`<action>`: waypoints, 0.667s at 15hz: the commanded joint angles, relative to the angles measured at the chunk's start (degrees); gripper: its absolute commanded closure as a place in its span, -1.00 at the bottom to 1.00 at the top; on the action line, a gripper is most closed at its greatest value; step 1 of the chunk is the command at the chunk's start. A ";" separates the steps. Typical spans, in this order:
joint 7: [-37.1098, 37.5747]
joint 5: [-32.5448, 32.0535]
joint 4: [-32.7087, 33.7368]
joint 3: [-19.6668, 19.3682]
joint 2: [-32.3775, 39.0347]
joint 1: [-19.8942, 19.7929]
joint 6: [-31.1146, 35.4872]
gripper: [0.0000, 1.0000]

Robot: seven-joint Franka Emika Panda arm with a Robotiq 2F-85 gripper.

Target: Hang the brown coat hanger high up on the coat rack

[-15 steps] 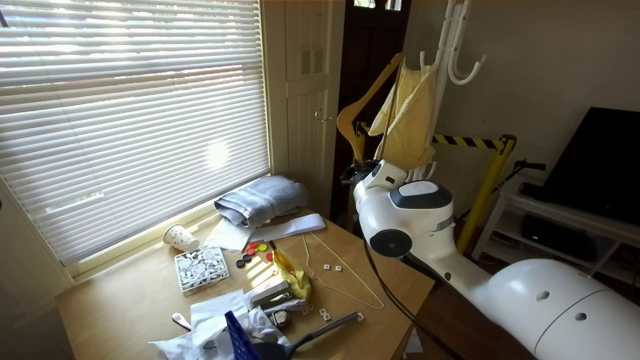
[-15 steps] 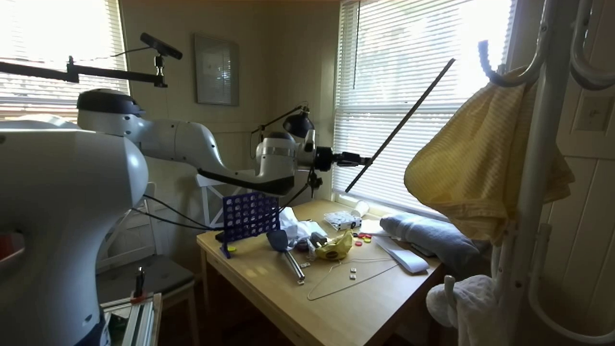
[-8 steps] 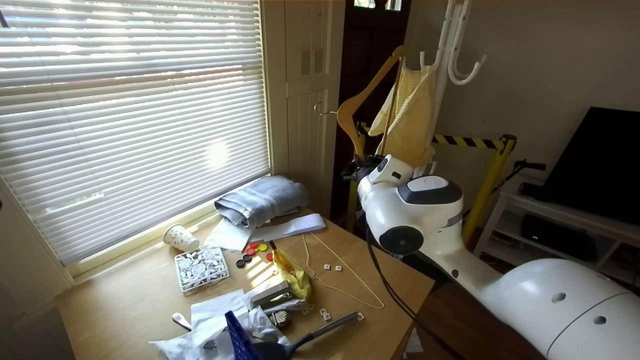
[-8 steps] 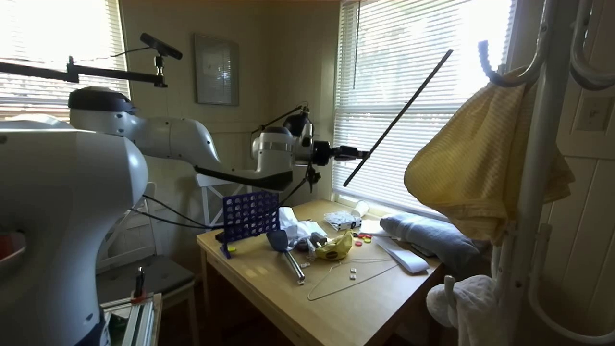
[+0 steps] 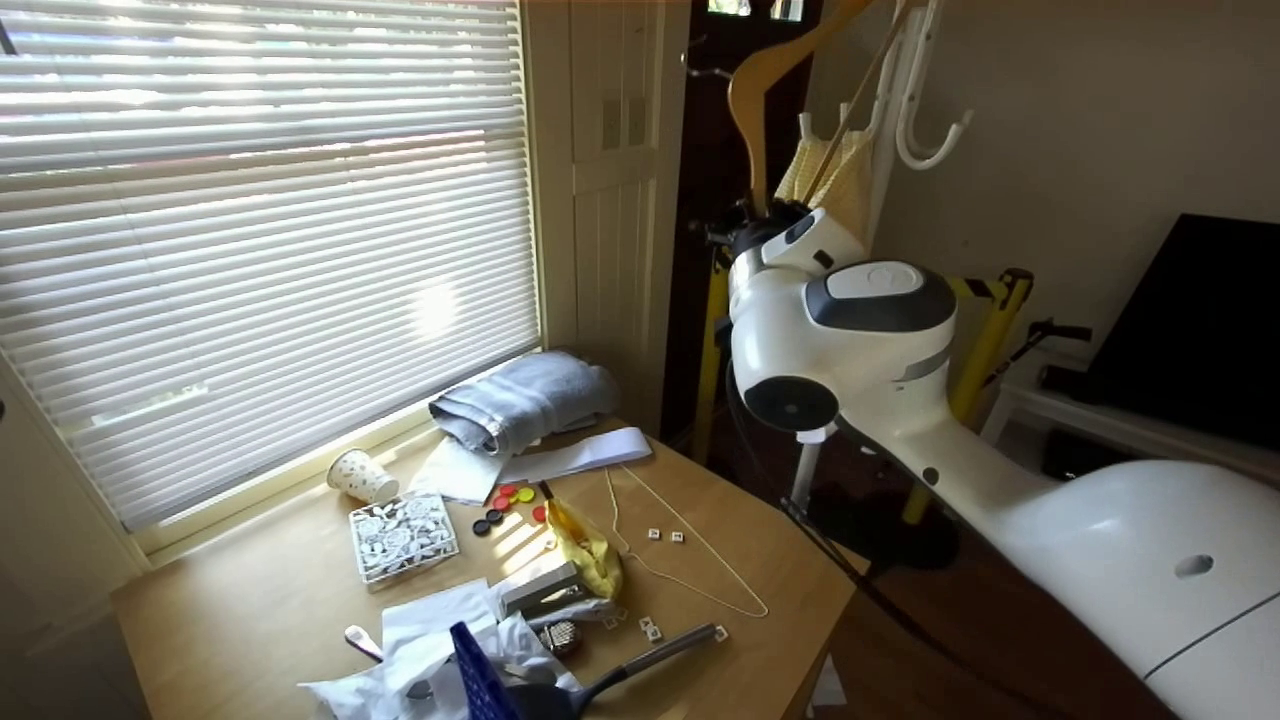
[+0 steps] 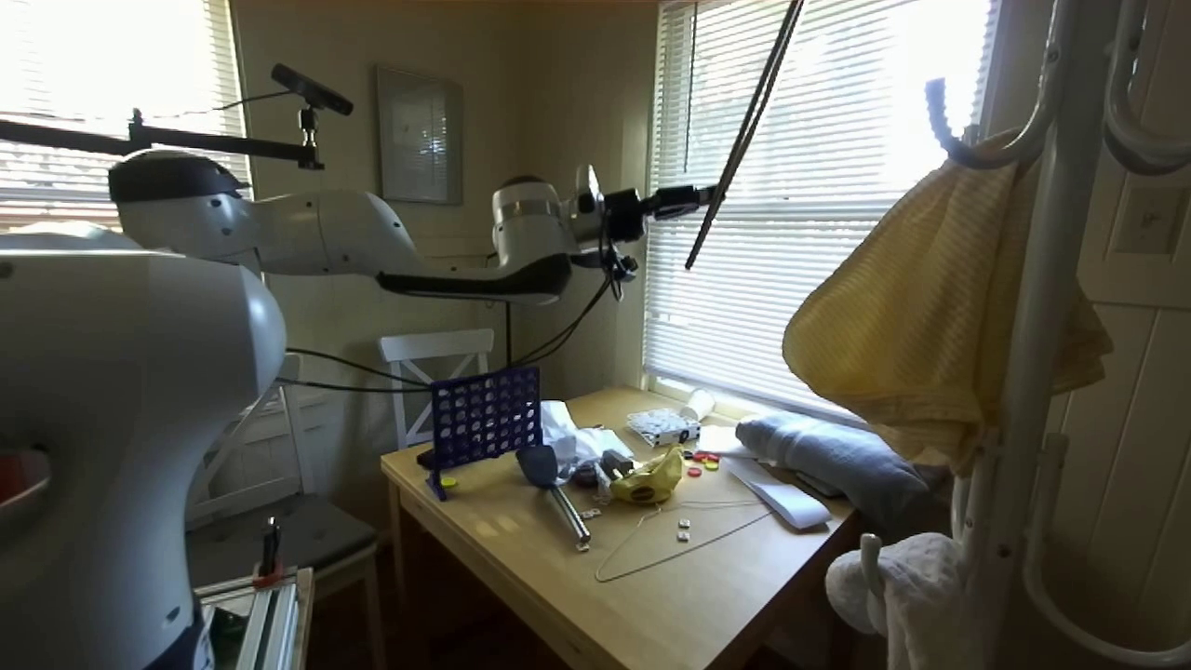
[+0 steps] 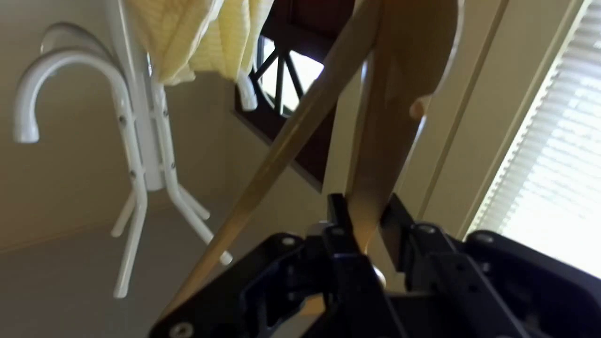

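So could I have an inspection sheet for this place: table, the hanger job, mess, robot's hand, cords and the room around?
Surface: wooden table, partly sunlit, partly covered
Job's things: brown hanger in the air, not on the white coat rack
Clutter: folded towel, paper cup, yellow bag, blue game grid
Gripper: closed on the hanger
Cables: black, hanging below the arm
Surroundings: window blinds, yellow cloth on the rack, yellow post

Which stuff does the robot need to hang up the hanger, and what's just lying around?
Needed:
- brown coat hanger
- gripper, holding it
- coat rack

Not needed:
- blue-gray towel
- spotted cup
- little discs
- yellow cloth, hanging on the coat rack
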 commanded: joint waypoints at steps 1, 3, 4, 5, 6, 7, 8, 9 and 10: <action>5.95 -4.25 1.94 -4.78 -0.04 -1.05 -7.19 0.89; 8.44 -3.29 1.82 -6.49 -0.11 -1.78 -10.93 0.89; 9.12 -2.20 1.49 -7.83 -0.14 -2.02 -12.12 0.89; 10.91 -1.81 1.21 -8.84 -0.17 -2.46 -12.92 0.89; 12.86 -1.34 0.80 -9.98 -0.19 -2.86 -12.89 0.89; 14.96 -0.96 0.09 -11.27 -0.23 -3.19 -12.00 0.89; 16.94 -0.61 -1.08 -12.90 -0.28 -3.42 -10.06 0.89; 19.32 -0.78 -2.11 -14.20 -0.33 -3.49 -8.92 0.89; 21.50 -0.86 -3.22 -15.84 -0.37 -3.54 -7.61 0.89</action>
